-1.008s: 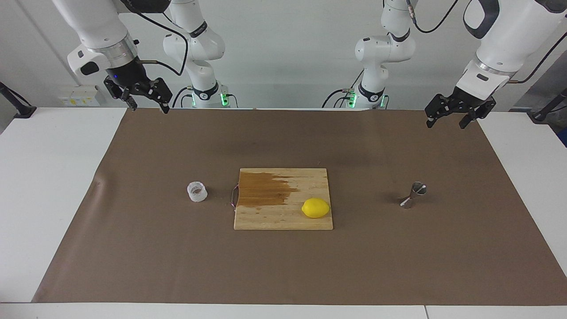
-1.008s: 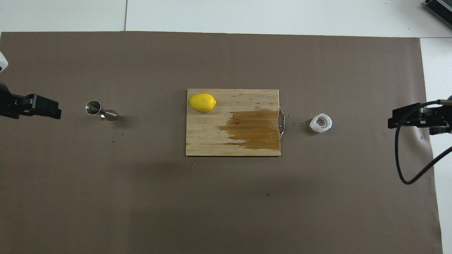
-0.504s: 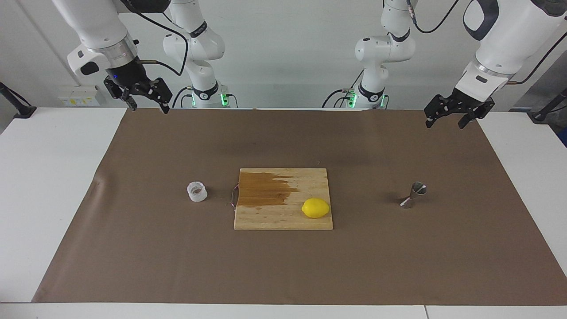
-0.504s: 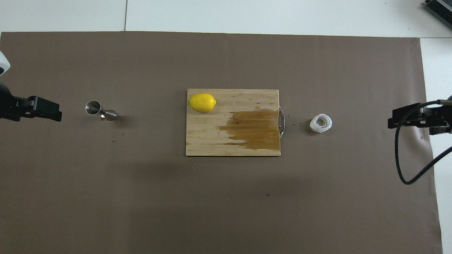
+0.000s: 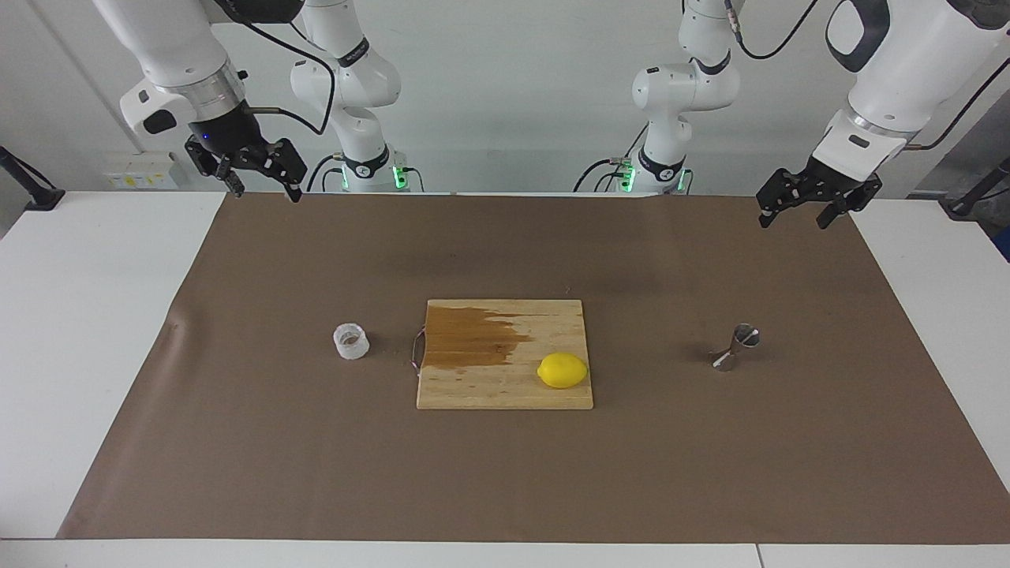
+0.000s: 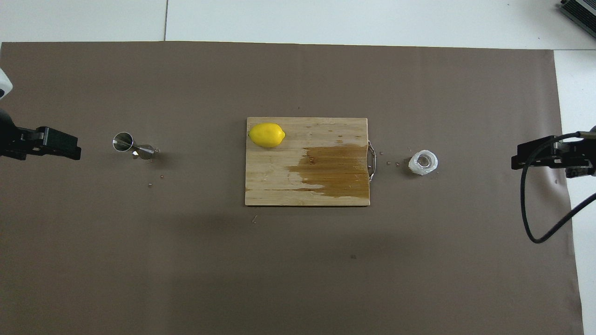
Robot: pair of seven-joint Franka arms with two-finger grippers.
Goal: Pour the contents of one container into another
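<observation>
My left end effector (image 5: pixel 797 211) hung with its fingers spread wide and empty over the brown mat's (image 5: pixel 316 473) edge at the left arm's end of the counter (image 5: pixel 79 355), and my right end effector (image 5: pixel 264 185) hung likewise wide and empty over the mat's right-arm end. The clear cup (image 5: pixel 351 341) stood upright on the mat just beside the handle end of the wet-stained cutting board (image 5: pixel 473 386). The steel jigger (image 5: pixel 735 347) stood well apart toward the left arm's end, and a lemon (image 5: pixel 562 370) rested on the board.
</observation>
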